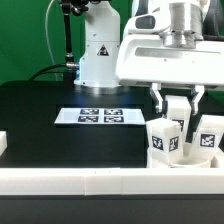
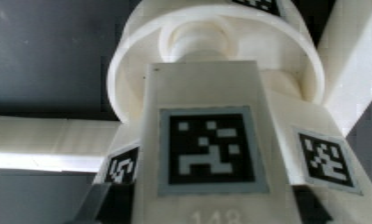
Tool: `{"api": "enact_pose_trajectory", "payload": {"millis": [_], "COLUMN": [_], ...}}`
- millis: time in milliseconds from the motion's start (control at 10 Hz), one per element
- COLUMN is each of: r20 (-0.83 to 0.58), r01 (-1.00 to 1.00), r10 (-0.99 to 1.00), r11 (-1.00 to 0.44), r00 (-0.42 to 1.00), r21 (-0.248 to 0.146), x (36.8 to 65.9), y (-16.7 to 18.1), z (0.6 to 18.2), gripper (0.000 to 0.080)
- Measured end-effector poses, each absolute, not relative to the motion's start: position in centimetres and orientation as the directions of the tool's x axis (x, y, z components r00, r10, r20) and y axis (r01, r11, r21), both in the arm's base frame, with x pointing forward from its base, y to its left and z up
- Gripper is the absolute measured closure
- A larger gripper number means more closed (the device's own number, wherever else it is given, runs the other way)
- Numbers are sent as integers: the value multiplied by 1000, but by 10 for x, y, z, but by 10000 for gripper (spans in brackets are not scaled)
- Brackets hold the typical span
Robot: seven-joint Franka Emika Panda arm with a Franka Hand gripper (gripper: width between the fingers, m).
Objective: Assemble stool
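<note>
item 1, nearest: border rail [image 1: 90, 182], long and white, lying across the front of the black table [image 1: 40, 110].

item 2, just behind the rail, toward the exterior view's right: leg [image 1: 166, 140], white, blocky, upright, with a square tag on its face. in the wrist view its far end narrows to a peg [image 2: 197, 45] that meets the round seat [image 2: 272, 50]. whether the peg sits inside a hole or only rests at it cannot be told. in the exterior view the seat can be made out behind the rail.

item 3, directly above that leg: gripper [image 1: 178, 100], pointing down. its fingers stand narrowly on either side of the leg's upper end and appear clamped on it, with no gap showing between pads and leg.

item 4, beside the first leg, further toward the exterior view's right: second leg [image 1: 207, 141], upright, tagged, free of the gripper.

item 5, mid-table, well apart from the parts: marker board [image 1: 100, 116], flat, not involved.

item 6, farthest: arm base [image 1: 100, 55], white, against a green backdrop.

step in hand, as judged: fitting a leg to the seat, partway through the stool.

next move calls for: the fingers to open and let go of the leg, leaving it standing at the seat. a tilt risks jamming the peg or knocking the second leg.
</note>
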State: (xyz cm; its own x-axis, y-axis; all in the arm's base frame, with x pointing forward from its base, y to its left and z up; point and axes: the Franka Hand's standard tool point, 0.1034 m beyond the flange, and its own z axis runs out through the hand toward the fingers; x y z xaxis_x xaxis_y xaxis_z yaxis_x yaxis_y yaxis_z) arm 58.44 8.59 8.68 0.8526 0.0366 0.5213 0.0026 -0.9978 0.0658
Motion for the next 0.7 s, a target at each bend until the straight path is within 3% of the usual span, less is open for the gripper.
{"api": "enact_pose_trajectory", "payload": {"millis": [500,700], "r20": [545,544], "r01": [17,21], "r10": [58,64], "r11": [-997,-996], "r00": [836,836], "r21": [80,84], "x": [585,585], "y": [83,82], "z": [86,87], "gripper": [462,236]}}
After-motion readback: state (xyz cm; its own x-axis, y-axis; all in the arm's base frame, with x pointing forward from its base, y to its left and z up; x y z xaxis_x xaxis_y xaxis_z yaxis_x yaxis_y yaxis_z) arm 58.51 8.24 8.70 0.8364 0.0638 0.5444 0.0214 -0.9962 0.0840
